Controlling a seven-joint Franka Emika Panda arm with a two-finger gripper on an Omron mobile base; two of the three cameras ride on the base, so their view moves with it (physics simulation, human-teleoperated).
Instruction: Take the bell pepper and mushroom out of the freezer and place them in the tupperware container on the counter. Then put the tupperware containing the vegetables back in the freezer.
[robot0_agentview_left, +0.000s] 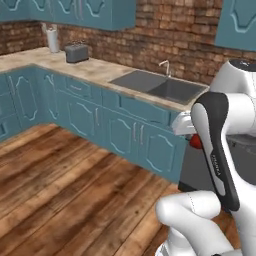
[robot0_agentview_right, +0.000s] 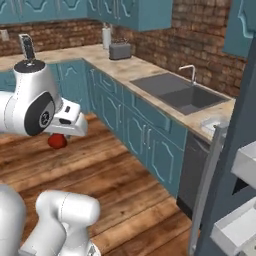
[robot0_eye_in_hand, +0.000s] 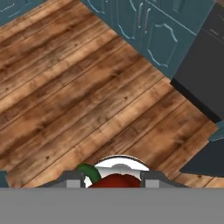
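Observation:
My gripper (robot0_eye_in_hand: 113, 179) is shut on the glossy red bell pepper (robot0_eye_in_hand: 117, 180), whose green stem shows beside it. In the right base view the bell pepper (robot0_agentview_right: 57, 141) hangs under the white hand, high above the wooden floor. In the left base view a bit of the bell pepper (robot0_agentview_left: 195, 142) peeks out behind the arm. The freezer (robot0_agentview_right: 242, 120) stands open at the right, with white door bins (robot0_agentview_right: 248, 162) and a long grey handle (robot0_agentview_right: 207, 175). The pale tupperware container (robot0_agentview_right: 215, 123) lies on the counter (robot0_agentview_right: 150, 67) by the freezer. The mushroom is out of view.
A dark sink (robot0_agentview_right: 185, 95) with a tap is set in the counter, a toaster (robot0_agentview_right: 120, 50) further along. Teal cabinets (robot0_agentview_left: 125, 132) and a dark dishwasher (robot0_agentview_right: 192, 167) run below. Wooden floor (robot0_agentview_left: 60, 190) spreads left of the arm.

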